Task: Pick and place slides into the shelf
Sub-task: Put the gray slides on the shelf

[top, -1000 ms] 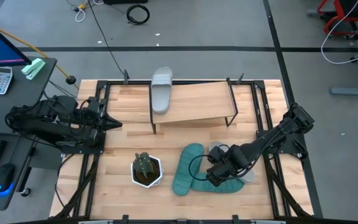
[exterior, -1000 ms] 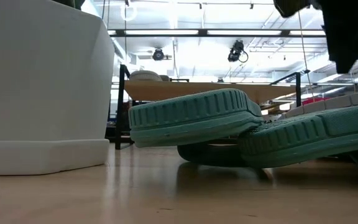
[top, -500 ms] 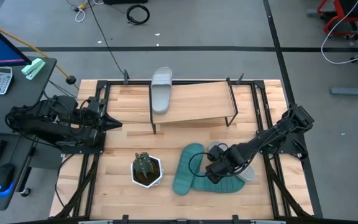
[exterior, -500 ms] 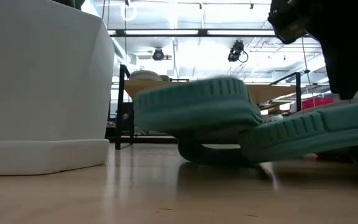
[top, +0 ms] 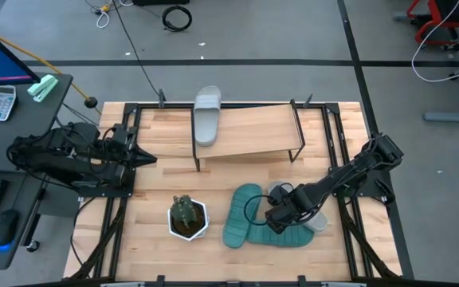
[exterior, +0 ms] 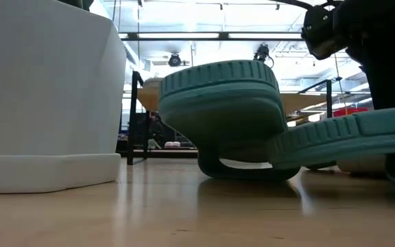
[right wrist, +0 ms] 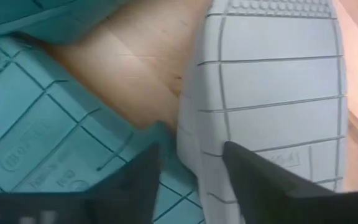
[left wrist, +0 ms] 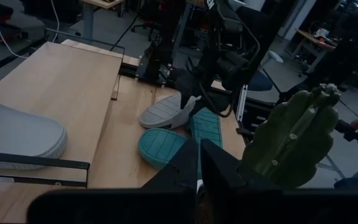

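Observation:
One light grey slide [top: 205, 115] lies on the left end of the shelf [top: 253, 131], its toe overhanging the far edge. Two teal slides lie at the table's near right. One [top: 240, 214] lies sole up, tilted, and leans on the end of the other [top: 292, 235], which lies sole up [right wrist: 42, 137]. The second grey slide [right wrist: 272, 93] lies sole up beside them. My right gripper [right wrist: 191, 180] is open, low over the seam between the grey sole and the teal sole. My left gripper [top: 146, 158] is shut and empty at the table's left edge. My right gripper has one finger [right wrist: 135, 180] over the teal sole and the other [right wrist: 253, 180] over the grey sole's edge [right wrist: 194, 143]. It comes slanting down from the table's right. I cannot tell whether either finger touches a slide.
A small cactus in a white pot [top: 188, 217] stands near the front, left of the teal slides. It fills the left of the low view [exterior: 46, 96]. The rest of the shelf top to the right of the grey slide is bare board.
The left teal slide has tilted a little more, still leaning on the other teal slide. That slide's raised end has risen. My right gripper has come down a little.

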Robot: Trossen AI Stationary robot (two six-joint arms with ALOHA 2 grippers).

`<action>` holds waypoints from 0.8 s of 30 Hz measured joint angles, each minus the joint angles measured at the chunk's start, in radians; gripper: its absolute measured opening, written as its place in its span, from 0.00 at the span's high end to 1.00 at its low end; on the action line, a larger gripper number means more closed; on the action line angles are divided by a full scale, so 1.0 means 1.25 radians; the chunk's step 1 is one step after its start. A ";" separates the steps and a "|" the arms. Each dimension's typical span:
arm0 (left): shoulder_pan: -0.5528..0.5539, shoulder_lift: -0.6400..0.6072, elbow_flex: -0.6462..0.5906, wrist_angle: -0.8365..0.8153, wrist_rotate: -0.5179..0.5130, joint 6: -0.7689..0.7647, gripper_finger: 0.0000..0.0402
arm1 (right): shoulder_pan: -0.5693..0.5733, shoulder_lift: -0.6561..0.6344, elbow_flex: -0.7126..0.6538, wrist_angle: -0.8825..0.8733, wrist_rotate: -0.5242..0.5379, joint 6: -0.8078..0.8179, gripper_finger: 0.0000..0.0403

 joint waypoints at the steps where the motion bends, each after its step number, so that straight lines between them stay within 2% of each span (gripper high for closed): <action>1: 0.000 0.000 0.000 0.000 0.000 0.000 0.94 | 0.000 0.000 0.000 -0.001 -0.002 0.000 0.66; 5: 0.000 0.000 0.000 0.001 0.000 0.000 0.97 | -0.001 0.001 -0.002 -0.002 -0.010 -0.001 0.93; 6: 0.000 0.000 0.000 0.001 0.000 0.000 0.98 | -0.001 0.001 -0.002 0.004 -0.016 -0.003 0.96; 12: 0.000 0.000 0.000 0.001 0.000 0.003 0.98 | 0.000 -0.007 0.003 0.046 -0.074 -0.015 0.99; 18: 0.000 0.000 0.001 0.000 0.000 0.004 0.93 | 0.001 -0.032 0.055 0.034 -0.061 -0.017 0.99; 24: 0.000 0.000 0.001 -0.001 0.000 0.005 0.97 | 0.002 -0.093 0.099 0.011 -0.034 -0.051 0.99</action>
